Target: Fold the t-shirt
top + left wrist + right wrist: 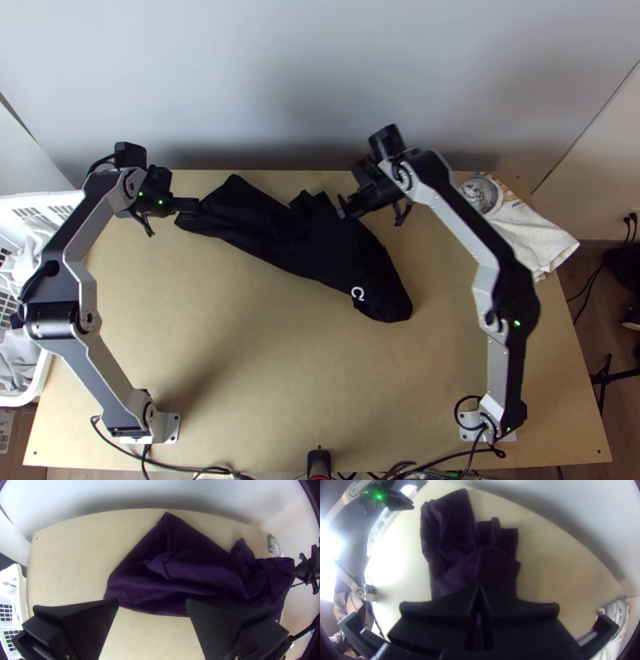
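The black t-shirt [320,248] lies bunched in a slanting strip across the table's far middle, a small white print near its right end. At its left end is my left gripper [189,210]; the left wrist view shows this gripper [152,602] open, the shirt [196,570], purplish there, beyond its parted fingers. My right gripper [346,210] is at the shirt's upper edge, right of the middle. In the right wrist view, that gripper [479,589] is shut on the shirt [453,536], the cloth drawn up in a ridge to its fingertips.
A white basket [40,384] with light cloths stands at the left edge. At the far right corner lie a whitish cloth [532,236] and a round, clear-looking object [481,194]. Bare wood [264,352] stretches between the shirt and the arms' bases; a wall [280,80] rises behind the table.
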Controlling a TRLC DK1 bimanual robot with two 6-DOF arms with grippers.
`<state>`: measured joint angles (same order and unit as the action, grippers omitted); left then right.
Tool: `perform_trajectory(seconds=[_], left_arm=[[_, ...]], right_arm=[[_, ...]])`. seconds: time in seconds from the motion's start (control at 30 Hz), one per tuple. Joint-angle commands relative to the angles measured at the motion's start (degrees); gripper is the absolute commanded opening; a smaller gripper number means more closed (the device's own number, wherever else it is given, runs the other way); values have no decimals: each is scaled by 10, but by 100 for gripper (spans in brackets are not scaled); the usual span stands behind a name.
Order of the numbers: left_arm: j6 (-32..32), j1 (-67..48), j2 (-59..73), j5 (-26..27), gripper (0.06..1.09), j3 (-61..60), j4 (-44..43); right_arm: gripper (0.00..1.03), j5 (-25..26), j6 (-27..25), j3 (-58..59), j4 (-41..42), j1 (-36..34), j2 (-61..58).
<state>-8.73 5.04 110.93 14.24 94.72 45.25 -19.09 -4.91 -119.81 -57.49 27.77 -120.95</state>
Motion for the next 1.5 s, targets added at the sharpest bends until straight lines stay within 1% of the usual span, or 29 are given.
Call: perform_trajectory(seconds=[0.0, 0.27, 0.33, 0.4, 0.43, 0.5, 0.67, 0.83, 0.93, 1.17, 1.3, 1.47], left_arm=[[6, 2, 32, 30, 104, 30, 9], [6, 3, 49, 32, 104, 47, 5], [8, 6, 58, 42, 104, 55, 6], [6, 7, 68, 42, 104, 60, 5], [6, 7, 77, 38, 104, 63, 3], [6, 7, 94, 11, 104, 75, 0], [-21, 20, 126, -13, 104, 104, -10], [-42, 29, 148, -13, 104, 126, -24], [-44, 29, 157, -13, 104, 134, -26], [-45, 28, 159, -12, 104, 130, -26], [-44, 26, 155, -12, 104, 131, -25], [-45, 21, 145, -12, 104, 132, -22]], right_arm=[[3, 0, 11, 11, 7, -7, 51], [3, 0, 18, 39, 8, -3, 63], [3, 0, 20, 43, 11, -2, 62], [3, 0, 21, 45, 12, -2, 60], [3, 1, 22, 45, 13, -1, 59], [3, 1, 23, 45, 14, 2, 59], [3, 1, 23, 51, 13, 4, 61], [3, 1, 22, 58, 14, 4, 64], [3, 0, 21, 60, 14, 6, 77], [3, 1, 24, 95, 70, 11, 152], [3, 2, 24, 113, 71, 12, 166], [3, 1, 24, 166, 64, 11, 165]])
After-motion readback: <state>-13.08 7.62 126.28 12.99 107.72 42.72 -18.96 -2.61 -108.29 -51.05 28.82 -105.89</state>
